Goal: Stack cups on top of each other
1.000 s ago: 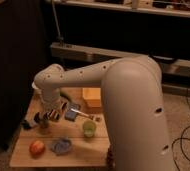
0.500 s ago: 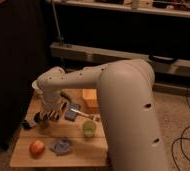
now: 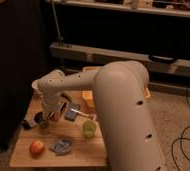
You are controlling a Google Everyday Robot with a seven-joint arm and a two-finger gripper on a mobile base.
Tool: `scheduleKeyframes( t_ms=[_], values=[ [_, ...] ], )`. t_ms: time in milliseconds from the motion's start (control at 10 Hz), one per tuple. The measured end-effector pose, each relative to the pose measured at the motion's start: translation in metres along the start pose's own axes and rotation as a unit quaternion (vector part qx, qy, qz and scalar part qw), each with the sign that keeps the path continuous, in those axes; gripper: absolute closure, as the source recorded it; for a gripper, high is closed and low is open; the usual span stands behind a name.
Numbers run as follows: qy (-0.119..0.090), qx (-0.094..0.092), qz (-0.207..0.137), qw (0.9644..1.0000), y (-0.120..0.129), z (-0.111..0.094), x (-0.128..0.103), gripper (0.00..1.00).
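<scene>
Since the job is to nest one cup inside another, the arm (image 3: 122, 100) is bent low over the desk (image 3: 80, 154), well to the left of the green cup (image 3: 89, 129). It is a thick, smooth white shell, and it hides much of what lies behind it. The desk is pale bare wood, flat and roomy enough to stack on. Behind the green cup, half hidden by the arm, sits the bin (image 3: 87, 97), a boxy yellow-orange thing that has no part in the stacking.

The pincer (image 3: 54, 114) hangs left of the green cup, right beside the metal cup (image 3: 40, 120), which I take for its target. It is partly open and closing, but I cannot tell whether it touches that cup. The metal cup is dark, shiny and upright. The green cup is translucent and upright, its mouth free to take another.

Far left and behind is a pale rim, perhaps the cream cup (image 3: 35, 85). A blue-grey block (image 3: 72, 112) lies just left of the green cup. Left and nearer me are a crumpled rag (image 3: 61, 145) and a round fruit (image 3: 36, 147).
</scene>
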Motion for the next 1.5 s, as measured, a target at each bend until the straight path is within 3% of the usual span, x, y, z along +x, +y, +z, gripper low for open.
scheduleKeyframes(
  t_ms=[300, 500, 600, 900, 1100, 1500],
  values=[
    [-0.013, -0.009, -0.014, 0.9998, 0.002, 0.005, -0.001, 0.98],
    [-0.015, -0.018, -0.021, 0.9995, 0.014, -0.003, -0.001, 1.00],
    [-0.017, -0.020, -0.020, 0.9995, 0.016, -0.016, -0.002, 1.00],
    [-0.022, -0.009, -0.018, 0.9996, 0.029, -0.079, 0.001, 1.00],
    [-0.029, 0.005, 0.001, 0.9996, 0.020, -0.133, 0.006, 1.00],
    [-0.039, 0.045, 0.057, 0.9966, -0.052, -0.207, 0.038, 1.00]
  ],
)
